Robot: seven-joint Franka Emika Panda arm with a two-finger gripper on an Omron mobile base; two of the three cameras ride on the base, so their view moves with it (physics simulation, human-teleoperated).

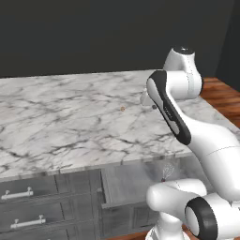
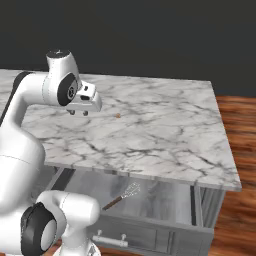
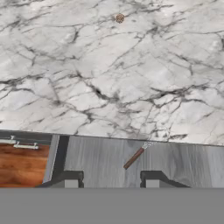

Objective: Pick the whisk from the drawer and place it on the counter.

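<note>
Starting at the left of the right base view, the end effector (image 2: 79,112) hangs high above the marble bench (image 2: 165,130), nothing between its fingers, which look spread apart in the hand view. A bit further right there's a tiny brown speck (image 2: 118,115) on the slab (can't tell what it is), and below the bench edge the whisk (image 2: 121,195) lies flat in the pulled-out drawer (image 2: 165,200), wire head pointing up-right

Slim whisk (image 2: 121,196) with reddish-brown handle lying flat in the open grey drawer (image 2: 165,204), under the white marble counter (image 2: 150,130)
</note>
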